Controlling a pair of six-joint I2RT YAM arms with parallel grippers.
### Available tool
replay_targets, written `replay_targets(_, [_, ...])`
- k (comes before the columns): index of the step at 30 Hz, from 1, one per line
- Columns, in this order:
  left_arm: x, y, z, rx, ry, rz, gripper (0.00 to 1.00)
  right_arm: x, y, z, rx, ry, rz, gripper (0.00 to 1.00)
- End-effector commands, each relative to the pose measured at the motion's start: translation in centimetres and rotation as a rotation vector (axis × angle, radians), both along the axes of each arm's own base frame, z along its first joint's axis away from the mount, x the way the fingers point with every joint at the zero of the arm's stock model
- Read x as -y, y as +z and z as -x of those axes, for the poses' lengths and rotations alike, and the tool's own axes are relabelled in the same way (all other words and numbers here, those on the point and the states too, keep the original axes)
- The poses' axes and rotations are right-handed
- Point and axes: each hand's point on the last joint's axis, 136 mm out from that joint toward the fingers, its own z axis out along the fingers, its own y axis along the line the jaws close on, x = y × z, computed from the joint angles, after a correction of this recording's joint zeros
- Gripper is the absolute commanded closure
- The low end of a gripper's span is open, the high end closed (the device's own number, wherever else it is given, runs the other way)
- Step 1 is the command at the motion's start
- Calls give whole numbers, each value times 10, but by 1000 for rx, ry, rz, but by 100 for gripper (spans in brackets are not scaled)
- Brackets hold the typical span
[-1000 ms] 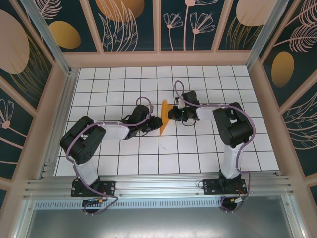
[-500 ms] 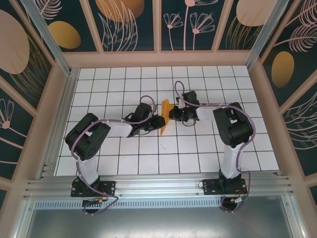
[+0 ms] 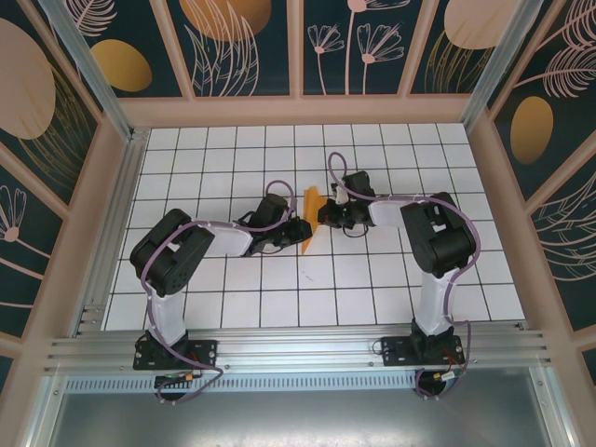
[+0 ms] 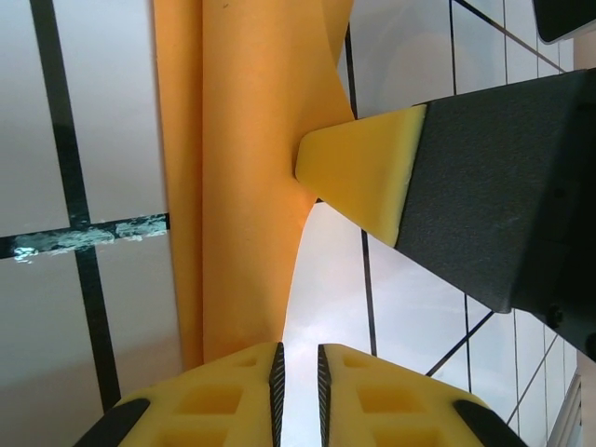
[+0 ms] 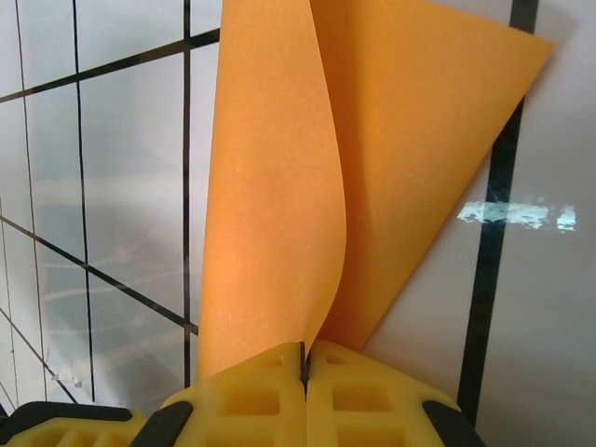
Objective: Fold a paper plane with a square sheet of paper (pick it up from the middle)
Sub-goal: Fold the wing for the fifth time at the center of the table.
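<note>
Your left gripper [image 3: 295, 230] sits just left of the folded orange sheet [image 3: 312, 200]. Its fingers [image 4: 223, 396] are a narrow slit apart, and the sheet's edge runs behind one pad, not into the slit. The sheet stands up off the middle of the white tiled table [image 3: 205, 168]. Just right of the sheet, your right gripper [image 3: 322, 215] has its fingers [image 5: 242, 410] pressed together on it, both layers rising from between them.

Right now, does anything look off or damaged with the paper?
No tear shows, but the orange sheet is not flat: it stands up between the left gripper and the right gripper, which is shut on it. It is loosely doubled over, layers bowing apart rather than creased.
</note>
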Motion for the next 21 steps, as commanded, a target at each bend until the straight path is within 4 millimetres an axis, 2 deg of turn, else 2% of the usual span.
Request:
replay_targets(1, [1,-6,2,-14,-22,-17,80,5,1,-5,17,-8,28,97])
replay_targets(12, [11,8,5,4,-58,60,76,8,0,-9,17,-25,49,97])
replay_targets(21, [10,4,8,-7,-59,57,75,11,-7,-11,0,-40,76,98])
